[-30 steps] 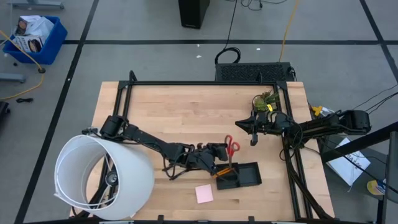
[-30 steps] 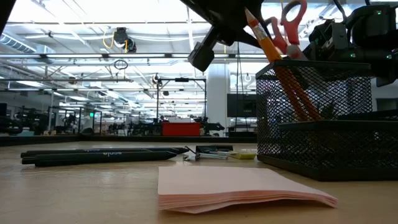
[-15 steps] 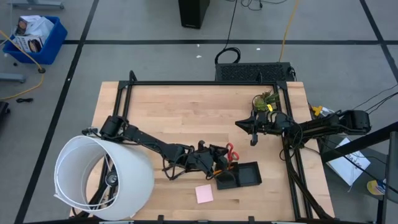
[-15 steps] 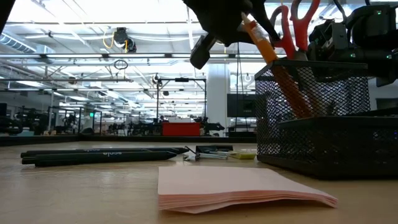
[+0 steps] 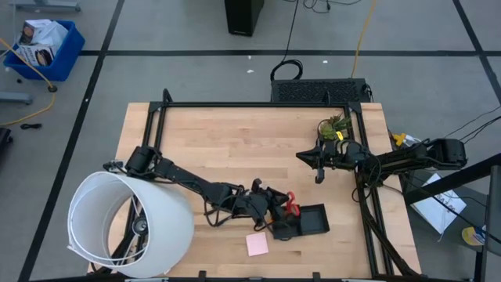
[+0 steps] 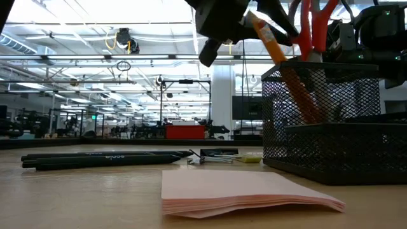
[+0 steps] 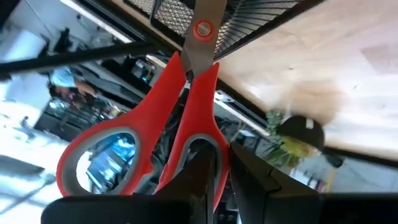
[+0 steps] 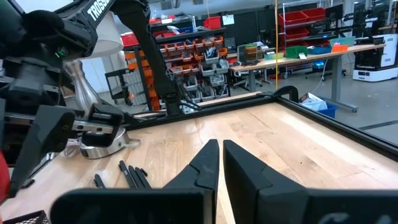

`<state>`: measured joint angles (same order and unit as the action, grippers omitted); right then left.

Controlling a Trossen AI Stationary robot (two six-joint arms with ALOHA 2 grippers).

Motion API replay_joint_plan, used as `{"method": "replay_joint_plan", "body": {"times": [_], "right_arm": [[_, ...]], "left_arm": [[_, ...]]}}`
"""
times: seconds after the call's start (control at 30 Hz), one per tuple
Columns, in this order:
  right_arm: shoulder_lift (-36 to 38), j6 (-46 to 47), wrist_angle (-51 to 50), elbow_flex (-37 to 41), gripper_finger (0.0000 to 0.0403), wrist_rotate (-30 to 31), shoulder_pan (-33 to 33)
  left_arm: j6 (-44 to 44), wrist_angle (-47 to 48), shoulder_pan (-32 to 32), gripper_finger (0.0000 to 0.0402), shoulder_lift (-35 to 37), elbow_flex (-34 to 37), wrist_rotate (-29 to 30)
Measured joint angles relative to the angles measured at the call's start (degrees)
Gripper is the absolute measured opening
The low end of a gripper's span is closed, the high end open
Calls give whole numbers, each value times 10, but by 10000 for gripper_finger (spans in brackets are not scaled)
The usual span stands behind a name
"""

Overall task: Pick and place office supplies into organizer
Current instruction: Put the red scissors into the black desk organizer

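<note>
The black mesh organizer (image 5: pixel 311 222) stands near the table's front, with its tall cup (image 6: pixel 318 108) holding an orange pencil (image 6: pixel 272 43) that leans on the rim. Red-handled scissors (image 5: pixel 291 205) stand with their blades in that cup, and my left gripper (image 7: pixel 217 163) is shut on them, reaching in from the table's left. A pink sticky-note pad (image 5: pixel 257 244) lies flat just left of the organizer. Black pens (image 6: pixel 102 159) and small clips (image 6: pixel 216 155) lie on the table farther back. My right gripper (image 8: pixel 221 155) waits shut above the table's right side. My left gripper pinches one red handle loop (image 7: pixel 208 140) of the scissors between its two fingers. The fingers come from the table's left, slanting a little downward. The scissors stand nearly upright, handles up (image 6: pixel 311 25), with the blades (image 7: pixel 202 12) inside the organizer's mesh cup.
A large white lampshade-like cylinder (image 5: pixel 129 223) covers the table's near left corner. A small potted plant (image 5: pixel 333 125) stands at the far right beside my right arm. A black frame rail (image 5: pixel 250 104) runs along the table's far edge. Bare wood lies between the arms.
My left gripper has rolled about its own line while moving slightly toward the table's near edge. The scissors have tipped from a slant to nearly upright, their handles swinging toward the table's near edge and the blades staying in the mesh cup.
</note>
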<state>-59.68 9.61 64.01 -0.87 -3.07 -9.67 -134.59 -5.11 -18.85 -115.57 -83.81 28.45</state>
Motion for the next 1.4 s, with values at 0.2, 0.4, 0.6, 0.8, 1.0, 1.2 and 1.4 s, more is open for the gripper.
{"method": "replay_joint_plan", "body": {"times": [0.2, 0.4, 0.6, 0.8, 1.0, 1.2, 1.4], "right_arm": [[0, 0, 0, 0, 18, 0, 0], [0, 0, 0, 0, 18, 0, 0], [0, 0, 0, 0, 18, 0, 0], [0, 0, 0, 0, 18, 0, 0], [0, 0, 0, 0, 18, 0, 0], [0, 0, 0, 0, 18, 0, 0], [0, 0, 0, 0, 18, 0, 0]], "left_arm": [[-53, -6, 0, 47, 0, 0, -9], [-76, -1, 0, 47, 0, 0, -13], [-57, -7, 2, 47, 0, 0, -23], [-25, -20, 5, 47, 0, 0, -27], [12, -44, 7, 47, 0, 0, -19], [2, -40, 3, 47, 0, 0, -65], [-24, -36, -1, 47, 0, 0, -90]]}}
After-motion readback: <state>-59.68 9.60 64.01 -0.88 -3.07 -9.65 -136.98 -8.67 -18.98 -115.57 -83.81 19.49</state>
